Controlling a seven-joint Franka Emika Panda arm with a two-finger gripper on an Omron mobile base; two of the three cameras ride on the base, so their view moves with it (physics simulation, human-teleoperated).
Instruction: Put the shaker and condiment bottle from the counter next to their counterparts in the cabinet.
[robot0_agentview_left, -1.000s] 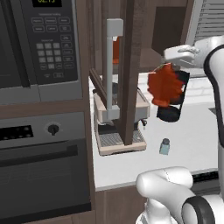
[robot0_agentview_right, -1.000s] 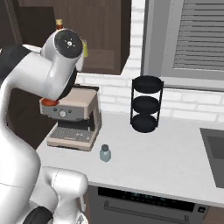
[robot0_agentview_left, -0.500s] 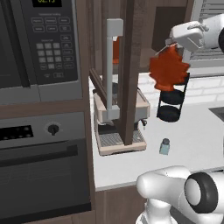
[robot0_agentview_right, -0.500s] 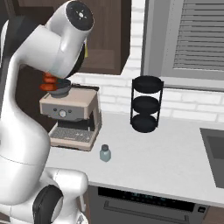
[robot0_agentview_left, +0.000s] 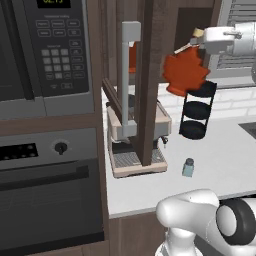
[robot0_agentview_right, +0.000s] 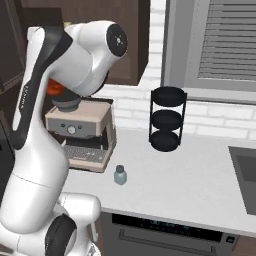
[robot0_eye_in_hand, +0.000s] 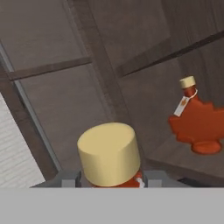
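Note:
The orange-red maple-leaf condiment bottle (robot0_agentview_left: 186, 72) hangs in the air in front of the open cabinet (robot0_agentview_left: 152, 45). My gripper (robot0_agentview_left: 198, 38) is shut on its neck just under the tan cap (robot0_eye_in_hand: 111, 151). In the hand view a second leaf-shaped bottle (robot0_eye_in_hand: 197, 124) stands on the cabinet shelf ahead to the right. The tiny blue-green shaker (robot0_agentview_left: 188, 167) stands upright on the white counter (robot0_agentview_left: 225, 150), well below the gripper and to the right of the coffee machine; it is also in the right base view (robot0_agentview_right: 120, 175).
The cabinet door with its silver bar handle (robot0_agentview_left: 129, 75) stands open, edge-on, above a beige coffee machine (robot0_agentview_left: 137, 137). A black three-tier rack (robot0_agentview_left: 197, 110) stands at the back of the counter. Microwave (robot0_agentview_left: 45, 50) and oven are left, a sink (robot0_agentview_right: 245, 165) right.
The arm has lifted the condiment bottle from near the rack's height up toward the cabinet and a little to the left. The shaker has not moved.

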